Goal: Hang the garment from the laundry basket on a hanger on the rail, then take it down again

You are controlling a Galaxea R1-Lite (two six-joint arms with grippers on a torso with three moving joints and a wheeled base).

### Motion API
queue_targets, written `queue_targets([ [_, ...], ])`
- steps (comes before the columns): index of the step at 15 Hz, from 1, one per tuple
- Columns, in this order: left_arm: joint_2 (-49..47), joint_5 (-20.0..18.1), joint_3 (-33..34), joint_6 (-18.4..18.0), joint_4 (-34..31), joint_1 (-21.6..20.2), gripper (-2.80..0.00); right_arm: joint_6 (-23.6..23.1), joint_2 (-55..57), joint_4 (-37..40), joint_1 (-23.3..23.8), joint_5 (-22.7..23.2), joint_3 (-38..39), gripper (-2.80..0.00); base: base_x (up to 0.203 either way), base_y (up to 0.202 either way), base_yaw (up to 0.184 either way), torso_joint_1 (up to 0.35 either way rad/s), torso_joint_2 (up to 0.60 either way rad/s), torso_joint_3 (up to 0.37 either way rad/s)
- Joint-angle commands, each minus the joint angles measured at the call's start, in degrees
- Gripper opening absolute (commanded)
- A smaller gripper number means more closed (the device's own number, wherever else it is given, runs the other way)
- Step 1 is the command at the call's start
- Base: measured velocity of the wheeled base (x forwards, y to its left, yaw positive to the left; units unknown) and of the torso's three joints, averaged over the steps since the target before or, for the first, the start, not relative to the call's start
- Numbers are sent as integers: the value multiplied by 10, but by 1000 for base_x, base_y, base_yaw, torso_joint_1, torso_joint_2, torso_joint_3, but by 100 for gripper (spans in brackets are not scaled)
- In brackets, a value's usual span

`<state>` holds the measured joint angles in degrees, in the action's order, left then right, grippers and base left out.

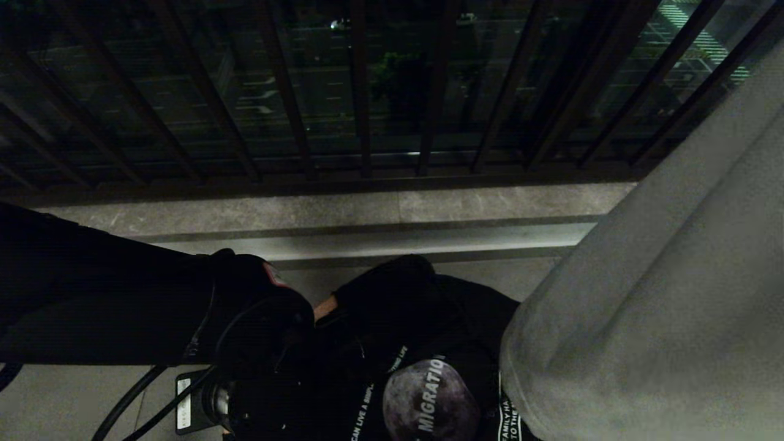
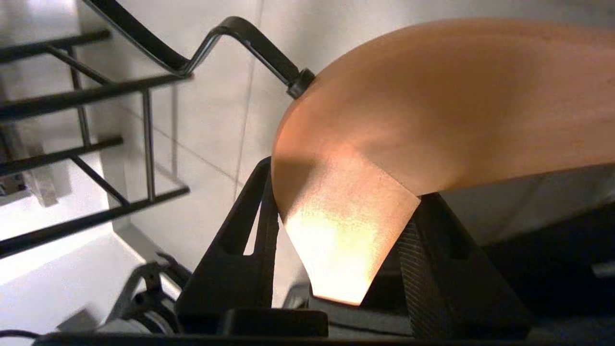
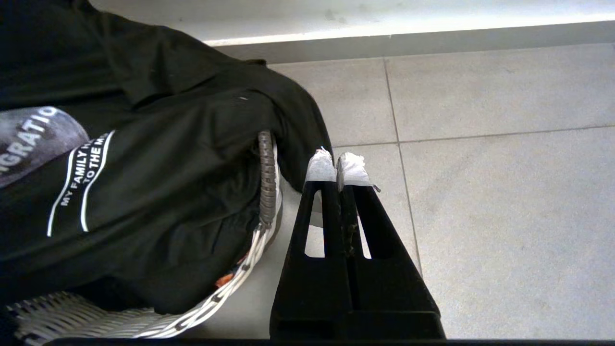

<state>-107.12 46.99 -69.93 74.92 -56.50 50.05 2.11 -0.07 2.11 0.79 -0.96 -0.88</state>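
Left gripper (image 2: pixel 336 269) clamped on the wooden hanger (image 2: pixel 432 110), jaws pinching the lit end of its arm, black metal hook (image 2: pixel 230 36) jutting beyond. Right gripper (image 3: pixel 338 168) pressed shut on nothing, parked low beside the laundry basket (image 3: pixel 266 187), taped fingertips (image 3: pixel 319 166) close to the rim.

Black printed T-shirt (image 3: pixel 158 158) heaped in the basket, draped over its woven edge; in the head view the same T-shirt (image 1: pixel 429 343) next to the left arm, hanger barely peeking out (image 1: pixel 324 306).

Probably the dressing step: hanger brought to the shirt, its far arm already inside. Next move likely calls for the left arm carrying the shirt on its hanger away to the left.

Pale tiled floor (image 3: pixel 504 192), a low step behind, dark railing bars (image 1: pixel 361 92) beyond. Grey cloth (image 1: pixel 661 294) hanging close on the right.
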Motion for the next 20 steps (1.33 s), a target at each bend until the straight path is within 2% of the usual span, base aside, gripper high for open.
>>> queue_targets([
  [1, 10, 8, 4, 8, -4, -1, -280, 0, 0, 0, 0, 0, 0, -280, 0, 0, 0, 0, 0, 0],
  [4, 23, 10, 4, 7, -4, -1, -280, 0, 1, 0, 0, 0, 0, -280, 0, 0, 0, 0, 0, 0],
  [8, 36, 38, 4, 9, -7, -8, -280, 0, 0, 0, 0, 0, 0, -280, 0, 0, 0, 0, 0, 0],
  [10, 52, 44, 7, 7, -9, -23, -280, 0, 0, 0, 0, 0, 0, -280, 0, 0, 0, 0, 0, 0],
  [13, 63, 80, 14, 11, -34, -49, -280, 0, 0, 0, 0, 0, 0, -280, 0, 0, 0, 0, 0, 0],
  [17, 92, 89, 35, 7, -37, -85, -280, 0, 0, 0, 0, 0, 0, -280, 0, 0, 0, 0, 0, 0],
  [20, 115, 119, 43, 1, -44, -103, -280, 0, 0, 0, 0, 0, 0, -280, 0, 0, 0, 0, 0, 0],
])
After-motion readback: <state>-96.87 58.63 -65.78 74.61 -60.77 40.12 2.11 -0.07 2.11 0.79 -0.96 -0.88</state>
